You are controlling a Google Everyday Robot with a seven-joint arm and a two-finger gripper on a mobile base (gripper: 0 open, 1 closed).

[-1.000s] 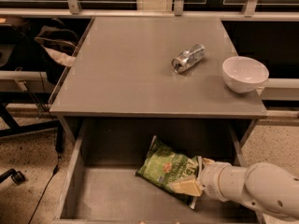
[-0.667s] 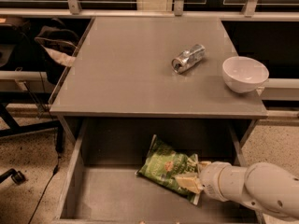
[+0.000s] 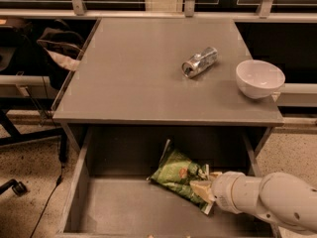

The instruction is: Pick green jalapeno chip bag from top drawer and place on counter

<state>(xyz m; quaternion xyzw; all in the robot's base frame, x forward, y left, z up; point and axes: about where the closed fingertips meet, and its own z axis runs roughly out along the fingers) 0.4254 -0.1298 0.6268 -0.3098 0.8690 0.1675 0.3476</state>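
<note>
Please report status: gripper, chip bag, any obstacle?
Status: gripper in open drawer, at right end of chip bag. Bag not yet on counter. On its right side: can and bowl.

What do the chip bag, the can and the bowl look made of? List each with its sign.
The green jalapeno chip bag: thin plastic film, likely; crinkled, glossy. The can: thin metal, probably aluminium; silvery, dented. The bowl: ceramic or hard plastic; smooth, white. The end effector is at the bag's right corner in the top drawer.
</note>
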